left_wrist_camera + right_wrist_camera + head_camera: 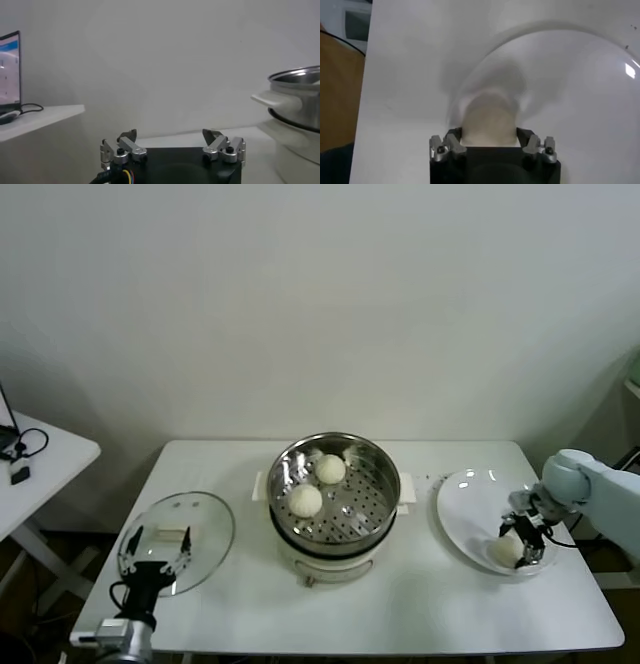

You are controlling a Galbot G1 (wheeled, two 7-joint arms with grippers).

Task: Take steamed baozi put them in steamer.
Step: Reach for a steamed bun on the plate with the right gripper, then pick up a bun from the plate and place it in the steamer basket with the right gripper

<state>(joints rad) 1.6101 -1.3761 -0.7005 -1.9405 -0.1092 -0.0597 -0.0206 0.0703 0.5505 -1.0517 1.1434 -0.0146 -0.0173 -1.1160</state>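
Observation:
The steamer [335, 529], a shiny steel pot on a white base, stands mid-table. Two baozi [330, 469] [305, 500] lie on its perforated tray, and a reflection [351, 454] shows by the far wall. One more baozi [503, 551] sits on the white plate [465, 509] at the right. My right gripper [522, 546] is down on it. In the right wrist view the fingers [454, 137] are at both sides of the baozi [489, 117], which my right gripper [488, 134] is closing on. My left gripper [155, 569] is open and empty, parked over the glass lid.
A round glass lid [205, 524] lies flat at the table's left. The left wrist view shows my open left gripper [170, 135] and the steamer's side handle [277, 100]. A small side table with cables [30, 449] stands at the far left.

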